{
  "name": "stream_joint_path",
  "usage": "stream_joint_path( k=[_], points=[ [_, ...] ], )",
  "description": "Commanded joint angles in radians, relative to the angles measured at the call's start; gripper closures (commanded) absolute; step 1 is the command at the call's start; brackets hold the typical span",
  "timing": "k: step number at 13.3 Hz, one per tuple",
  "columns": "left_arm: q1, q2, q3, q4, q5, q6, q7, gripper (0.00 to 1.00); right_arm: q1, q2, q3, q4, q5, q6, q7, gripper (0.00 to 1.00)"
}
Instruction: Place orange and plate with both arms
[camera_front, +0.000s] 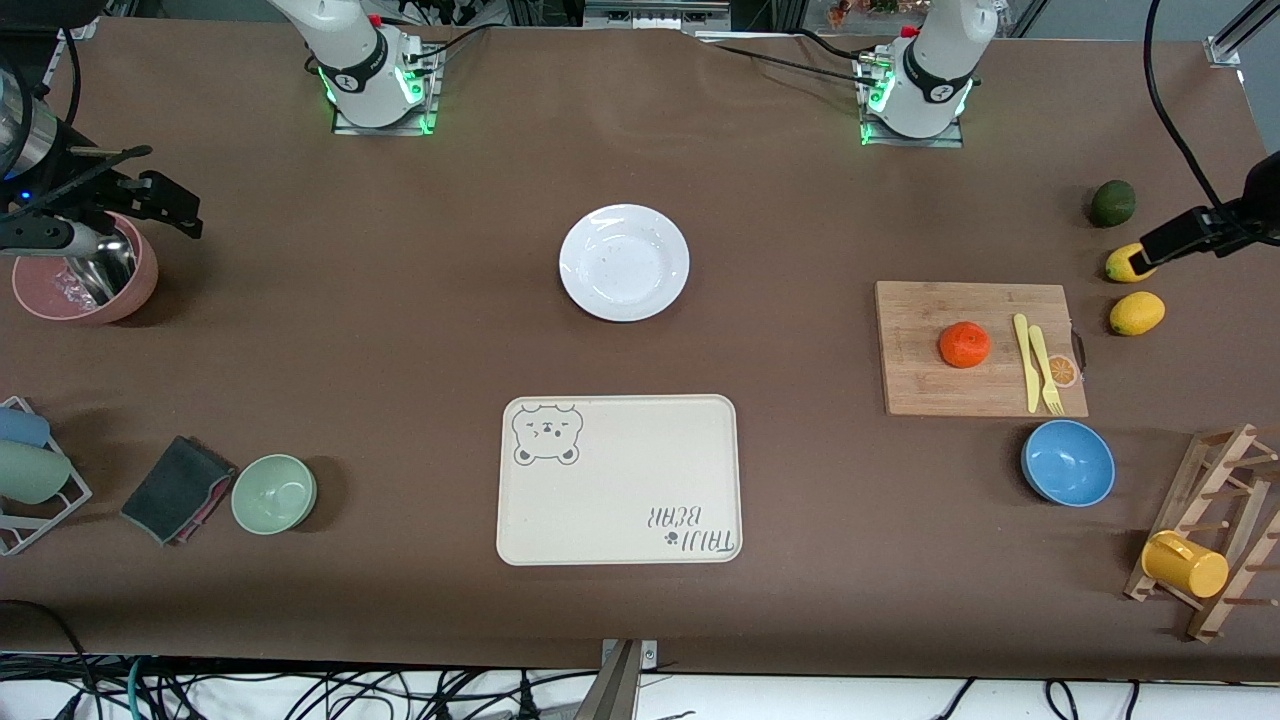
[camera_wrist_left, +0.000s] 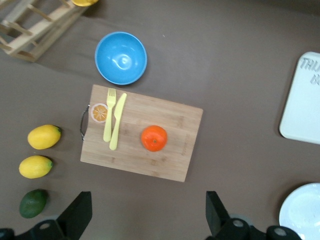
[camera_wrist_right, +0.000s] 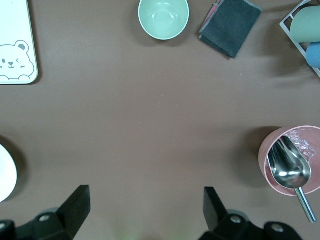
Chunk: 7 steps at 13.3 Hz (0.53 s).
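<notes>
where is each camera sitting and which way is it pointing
Front view: high across the table, facing both arm bases; shows the plate, tray and orange.
Left wrist view: looks down past the open left gripper at the orange on the cutting board.
Right wrist view: looks down past the open right gripper at bare table, green bowl.
All three show the tray.

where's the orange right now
The orange sits on the wooden cutting board toward the left arm's end of the table, beside the yellow knife, untouched.
</notes>
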Motion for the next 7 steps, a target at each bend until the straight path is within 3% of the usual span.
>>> stream_joint_path(
  k=[1,7],
  points=[
    [0.007,0.000,-0.003,0.008,-0.101,-0.063,0.059,0.00,-0.002,0.009,-0.004,0.029,0.007,-0.015,0.000,0.00],
    [0.004,0.008,-0.035,0.008,-0.090,-0.079,0.045,0.00,-0.004,0.012,-0.017,0.027,0.014,-0.015,-0.008,0.00]
  ],
)
